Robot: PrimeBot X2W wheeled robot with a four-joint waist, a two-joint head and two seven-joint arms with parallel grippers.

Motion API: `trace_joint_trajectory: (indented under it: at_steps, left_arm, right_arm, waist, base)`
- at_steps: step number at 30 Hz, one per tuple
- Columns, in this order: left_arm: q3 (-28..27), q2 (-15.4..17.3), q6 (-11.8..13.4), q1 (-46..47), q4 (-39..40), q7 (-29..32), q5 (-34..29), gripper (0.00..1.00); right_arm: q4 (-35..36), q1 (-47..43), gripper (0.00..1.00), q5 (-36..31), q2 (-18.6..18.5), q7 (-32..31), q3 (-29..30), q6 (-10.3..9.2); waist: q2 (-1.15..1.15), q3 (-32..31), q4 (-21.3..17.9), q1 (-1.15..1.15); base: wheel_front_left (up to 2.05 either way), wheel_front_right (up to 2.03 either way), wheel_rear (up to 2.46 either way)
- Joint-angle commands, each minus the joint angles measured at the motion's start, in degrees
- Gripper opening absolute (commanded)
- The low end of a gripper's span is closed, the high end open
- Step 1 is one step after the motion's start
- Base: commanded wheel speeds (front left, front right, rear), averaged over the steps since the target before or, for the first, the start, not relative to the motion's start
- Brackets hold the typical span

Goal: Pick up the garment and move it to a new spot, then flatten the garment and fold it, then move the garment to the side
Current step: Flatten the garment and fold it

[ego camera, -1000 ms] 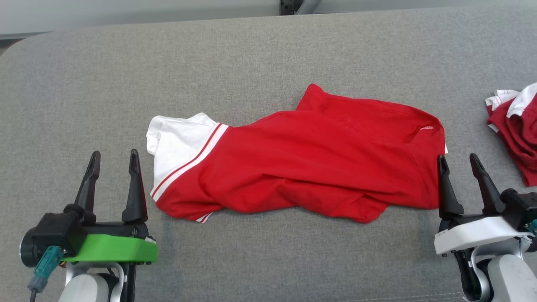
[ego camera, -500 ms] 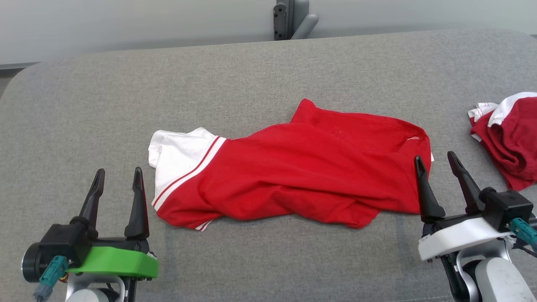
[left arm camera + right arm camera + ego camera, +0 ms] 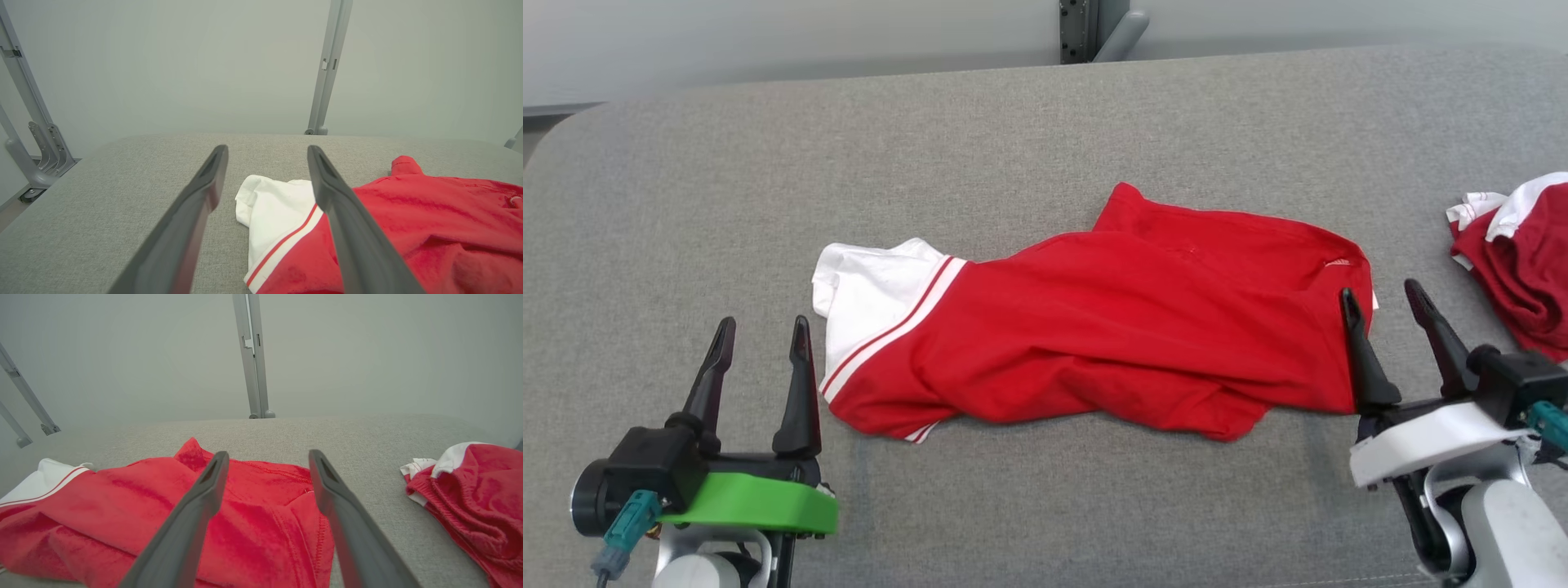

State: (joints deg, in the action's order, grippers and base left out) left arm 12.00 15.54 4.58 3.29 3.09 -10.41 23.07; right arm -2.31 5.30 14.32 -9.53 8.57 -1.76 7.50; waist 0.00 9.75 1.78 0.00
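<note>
On the grey woven-fabric surface (image 3: 1013, 122), the crumpled red garment (image 3: 1094, 327) with a white striped end lies centred between the left gripper (image 3: 764, 322) and right gripper (image 3: 1379, 288), each spread wide and empty.

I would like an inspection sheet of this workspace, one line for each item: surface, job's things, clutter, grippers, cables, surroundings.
Surface: grey fabric surface, no stain seen.
Job's things: red garment with a white, red-striped end at the robot's left, lying rumpled, held by nothing.
Clutter: second red and white garment, bunched at the right edge, apart from the first.
Grippers: left gripper open, beside the white end; right gripper open, at the garment's right edge, contact cannot be told.
Cables: teal connector with a cable at the left gripper's base; a similar one at the right.
Surroundings: pale wall, grey metal post behind the surface.
</note>
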Motion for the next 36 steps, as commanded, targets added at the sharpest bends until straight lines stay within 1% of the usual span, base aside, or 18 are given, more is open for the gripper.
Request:
trace_joint_trajectory:
  at_steps: [1,6,10,11,16,20,25,26,27,28,32,36]
  left_arm:
    - [0.1,0.1,-0.2,1.1,0.1,-0.1,0.0,1.00]
    - [0.9,-0.4,-0.9,3.5,0.1,-0.8,-0.3,1.00]
    - [1.6,-1.2,-1.6,5.4,-1.0,-1.5,0.0,1.00]
    - [1.6,-1.2,-1.6,5.4,-1.0,-1.5,0.0,1.00]
    - [2.4,-2.2,-2.6,7.8,-2.9,-2.7,0.1,1.00]
    - [2.9,-3.1,-3.6,9.4,-5.0,-3.5,0.2,1.00]
    - [2.8,-3.9,-4.3,10.4,-6.8,-4.3,0.2,1.00]
    - [2.8,-4.0,-4.4,10.6,-7.0,-4.4,0.2,1.00]
    - [2.7,-4.3,-4.6,10.7,-7.5,-4.4,0.0,1.00]
    - [2.6,-4.4,-4.6,10.7,-7.7,-4.4,-0.1,1.00]
    - [2.0,-4.5,-4.7,10.5,-8.0,-4.7,-0.4,1.00]
    - [1.5,-4.5,-4.7,10.0,-8.0,-4.8,-0.6,1.00]
  right_arm:
    - [-0.7,1.6,1.00,0.5,-1.0,-0.4,0.0,-0.02]
    - [-4.8,7.5,1.00,1.8,-5.2,-2.1,-1.7,-0.02]
    - [-9.0,13.1,1.00,2.7,-8.8,-4.2,-5.5,-0.02]
    - [-9.0,13.1,1.00,2.7,-8.8,-4.2,-5.5,-0.02]
    - [-14.3,20.3,1.00,3.7,-12.6,-6.9,-12.3,-0.02]
    - [-18.1,24.9,1.00,5.1,-14.9,-8.8,-18.8,-0.02]
    - [-21.6,28.8,1.00,8.4,-16.8,-10.9,-25.8,-0.02]
    - [-22.2,29.3,0.84,9.1,-17.2,-11.1,-26.8,-0.02]
    - [-23.0,30.1,0.20,10.4,-17.5,-11.0,-28.2,-0.02]
    - [-23.1,30.5,0.00,11.1,-17.7,-10.5,-28.5,-0.02]
    - [-22.2,30.9,0.00,12.5,-18.4,-7.9,-28.0,-0.02]
    - [-19.5,30.4,0.00,13.1,-18.8,-5.6,-25.7,-0.02]
  waist:
    - [0.00,1.1,0.8,0.00]
    - [0.00,4.9,3.2,0.00]
    - [0.00,8.2,5.2,0.00]
    - [0.00,8.2,5.2,0.00]
    - [0.00,11.2,7.4,0.00]
    - [0.00,12.2,8.7,0.00]
    - [0.00,12.3,9.2,0.00]
    - [0.00,12.3,9.3,0.00]
    - [0.00,12.2,9.3,0.00]
    - [0.00,12.1,9.3,0.00]
    - [0.00,11.8,8.7,0.00]
    - [0.00,11.5,7.6,0.00]
  base:
    - [0.00,0.00,0.00]
    - [0.00,0.00,0.00]
    - [0.00,0.00,0.00]
    - [0.00,0.00,0.00]
    - [0.00,0.00,0.00]
    - [0.00,0.00,0.00]
    - [0.00,0.00,0.00]
    - [0.00,0.00,0.00]
    - [0.00,0.00,0.00]
    - [0.00,0.00,0.00]
    - [0.00,0.00,0.00]
    - [0.00,0.00,0.00]
